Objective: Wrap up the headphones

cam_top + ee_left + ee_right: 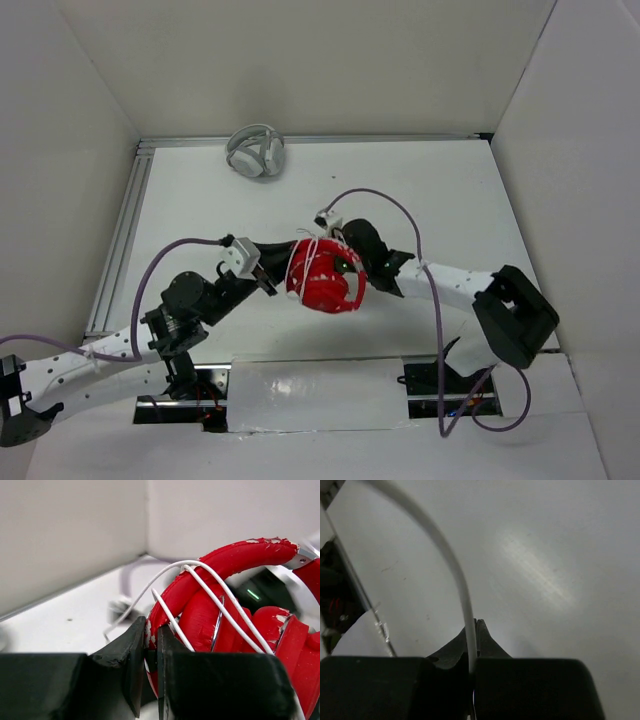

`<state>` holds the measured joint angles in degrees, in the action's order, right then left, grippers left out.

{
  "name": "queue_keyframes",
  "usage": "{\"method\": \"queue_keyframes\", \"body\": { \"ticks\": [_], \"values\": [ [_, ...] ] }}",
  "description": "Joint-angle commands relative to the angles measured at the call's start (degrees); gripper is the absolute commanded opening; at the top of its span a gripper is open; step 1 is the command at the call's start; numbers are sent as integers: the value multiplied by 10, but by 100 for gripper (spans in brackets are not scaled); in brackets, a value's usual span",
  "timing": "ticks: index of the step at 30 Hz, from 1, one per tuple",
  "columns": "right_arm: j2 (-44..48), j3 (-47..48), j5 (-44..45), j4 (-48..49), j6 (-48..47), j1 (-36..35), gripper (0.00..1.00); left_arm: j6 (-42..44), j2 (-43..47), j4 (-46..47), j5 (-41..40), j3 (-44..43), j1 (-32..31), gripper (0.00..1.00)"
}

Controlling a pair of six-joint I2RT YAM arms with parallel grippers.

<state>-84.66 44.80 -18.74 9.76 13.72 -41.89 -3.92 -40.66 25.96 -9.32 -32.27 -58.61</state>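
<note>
Mid-table, between the two arms: bright red over-ear headphones (pixel 322 277), with the thin white cable (pixel 215 597) crossing the curved headband in several strands. The left gripper (pixel 151 636) is clamped on the headband's lower end, and the right gripper (pixel 474 626) is pinched tight on the cable. Pale grey headphones (pixel 256 151) lie well apart, by the far wall.

Red headphones (pixel 325 280), white cable (pixel 461 577), white table (pixel 430 180)
</note>
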Motion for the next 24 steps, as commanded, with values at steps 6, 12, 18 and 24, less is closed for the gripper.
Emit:
{"method": "queue_keyframes", "body": {
  "ticks": [6, 12, 18, 24],
  "values": [
    [144, -173, 122, 210, 175, -77, 0, -61, -45, 225, -261, -62, -1, 0],
    [195, -185, 278, 158, 195, -166, 0, -71, -126, 246, -369, -118, 29, 0],
    [272, -182, 417, 36, 214, -249, 0, -138, -165, 124, -349, -160, 103, 0],
    [333, -133, 553, -143, 227, -313, 0, -109, -189, 155, -316, -130, 155, 0]
  ]
}}
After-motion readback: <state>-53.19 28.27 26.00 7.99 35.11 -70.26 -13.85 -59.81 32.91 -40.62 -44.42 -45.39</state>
